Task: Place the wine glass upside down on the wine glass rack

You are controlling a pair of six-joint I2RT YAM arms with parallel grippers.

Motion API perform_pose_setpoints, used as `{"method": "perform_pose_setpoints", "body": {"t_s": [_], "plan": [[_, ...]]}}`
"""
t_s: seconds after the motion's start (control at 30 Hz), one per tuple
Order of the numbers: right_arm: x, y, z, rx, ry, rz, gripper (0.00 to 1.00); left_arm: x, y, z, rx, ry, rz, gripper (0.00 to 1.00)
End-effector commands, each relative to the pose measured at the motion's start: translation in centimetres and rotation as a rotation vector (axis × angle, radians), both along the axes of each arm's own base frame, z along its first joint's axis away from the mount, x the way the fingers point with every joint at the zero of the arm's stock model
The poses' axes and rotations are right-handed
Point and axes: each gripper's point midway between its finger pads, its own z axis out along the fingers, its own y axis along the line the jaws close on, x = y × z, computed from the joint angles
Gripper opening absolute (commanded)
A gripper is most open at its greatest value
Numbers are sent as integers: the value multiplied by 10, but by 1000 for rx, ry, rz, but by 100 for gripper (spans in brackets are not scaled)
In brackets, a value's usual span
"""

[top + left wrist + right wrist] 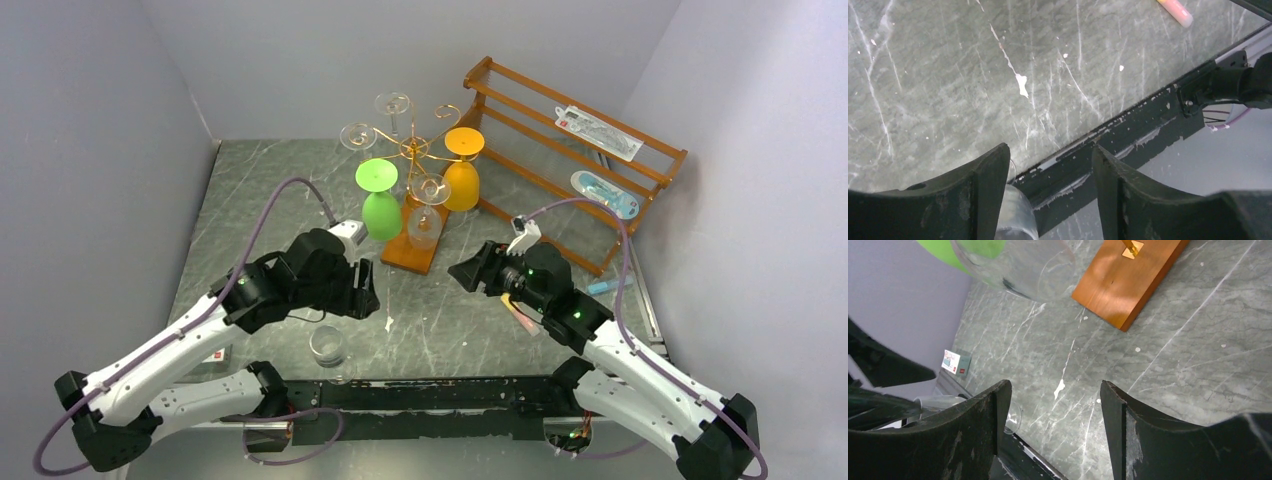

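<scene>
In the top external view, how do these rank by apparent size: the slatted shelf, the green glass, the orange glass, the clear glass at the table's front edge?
1. slatted shelf, clearly the largest.
2. green glass and orange glass: they look alike, so I do not rank them.
3. clear glass, the smallest, though it is seen from above.

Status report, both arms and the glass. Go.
Left gripper and right gripper open, empty. Wine glass on table near front edge, ungripped. Rack carries green glass, orange glass, clear glasses.
</scene>
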Motion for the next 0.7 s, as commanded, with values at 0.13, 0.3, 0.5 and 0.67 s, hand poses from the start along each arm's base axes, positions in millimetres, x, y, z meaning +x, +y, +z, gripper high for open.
{"method": "perform_pose_setpoints", "body": {"t_s": [0.13, 0.3, 0.5, 0.67], "plan": [[0, -3, -13, -26, 28, -17, 70, -34, 34, 30, 115, 35, -30, 56], [0, -2, -16, -30, 42, -18, 70, -42, 44, 40, 138, 34, -63, 51], [0, -4, -17, -34, 47, -28, 70, -61, 41, 7, 171, 131, -165, 43], [0, -4, -19, -34, 53, -25, 69, -69, 48, -3, 222, 155, -228, 40]]}}
